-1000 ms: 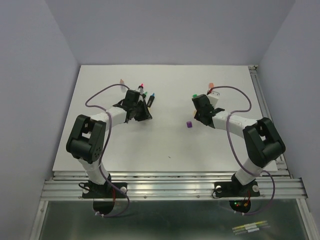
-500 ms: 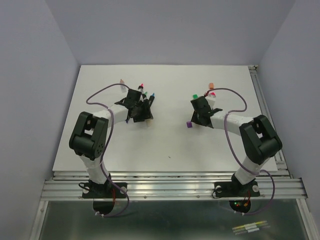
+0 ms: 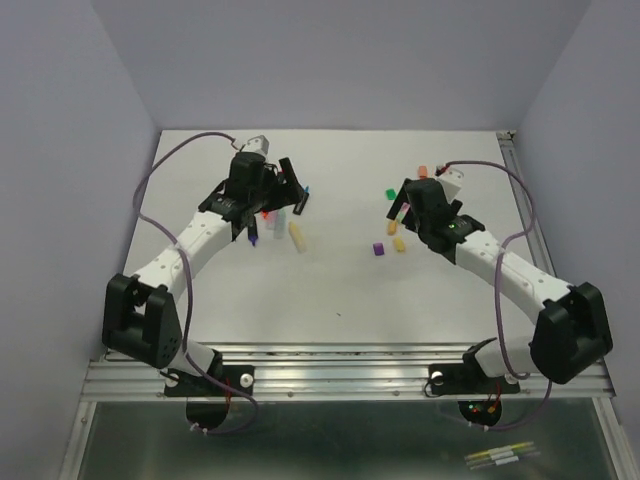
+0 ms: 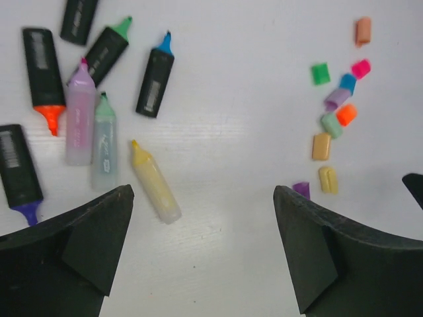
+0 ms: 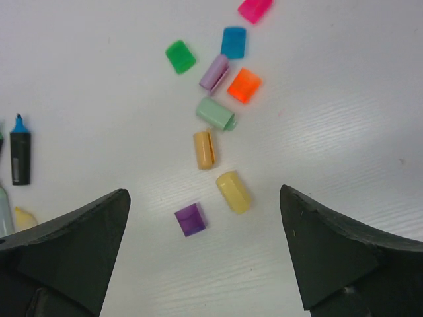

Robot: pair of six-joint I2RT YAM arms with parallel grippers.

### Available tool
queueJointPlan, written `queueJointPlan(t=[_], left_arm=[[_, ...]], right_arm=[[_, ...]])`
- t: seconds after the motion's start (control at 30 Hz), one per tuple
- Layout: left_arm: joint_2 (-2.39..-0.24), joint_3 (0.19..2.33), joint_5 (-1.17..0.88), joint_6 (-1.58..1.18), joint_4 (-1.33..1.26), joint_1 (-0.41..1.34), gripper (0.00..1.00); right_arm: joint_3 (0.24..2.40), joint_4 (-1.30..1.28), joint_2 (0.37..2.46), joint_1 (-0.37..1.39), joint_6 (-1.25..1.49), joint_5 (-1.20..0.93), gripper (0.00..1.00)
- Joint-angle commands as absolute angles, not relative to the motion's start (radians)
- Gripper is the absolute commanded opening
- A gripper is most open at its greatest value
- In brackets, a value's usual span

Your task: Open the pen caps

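Left tool [image 4: 201, 198] and right tool [image 5: 204, 191], both wide open and empty, now higher above the pens [image 4: 153, 82] and pen caps [image 5: 205, 148].

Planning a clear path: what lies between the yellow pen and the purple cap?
Nothing; the table between yellow pen and purple cap is bare, seen in the left wrist view.

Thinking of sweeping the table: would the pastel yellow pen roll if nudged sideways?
The pastel yellow pen lies flat and uncapped on the table. Its barrel looks rounded, so a sideways nudge would probably roll it slightly. It seems to be translucent plastic, so it is likely light and stiff.
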State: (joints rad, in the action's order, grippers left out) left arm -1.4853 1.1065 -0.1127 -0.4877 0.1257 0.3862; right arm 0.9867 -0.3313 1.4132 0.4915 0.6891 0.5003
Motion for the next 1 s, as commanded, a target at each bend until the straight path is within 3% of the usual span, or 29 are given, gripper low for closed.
queueJointPlan(t=[0.0,0.1,0.33,0.63,0.97], left_arm=[[-1.353,1.19,0.153,-0.509,0.172,0.382,0.99],[-1.287,1.178,0.363,-0.552,0.207,0.354,0.99],[-1.158,0.993,0.521,-0.635,0.164,0.235,0.99],[-1.078,0.913,0.532,-0.623,0.129,0.196,0.99],[-1.039,0.894,0.543,-0.624,0.12,0.195,0.99]], right_arm=[[1.028,-0.354,1.278,0.488,0.716,0.694,1.0],[1.014,-0.4,1.215,0.488,0.716,0.816,1.0],[0.884,-0.359,1.083,0.488,0.77,0.994,1.0],[0.747,-0.295,0.911,0.488,0.773,1.057,1.0],[0.755,-0.331,0.925,0.488,0.779,1.065,1.0]])
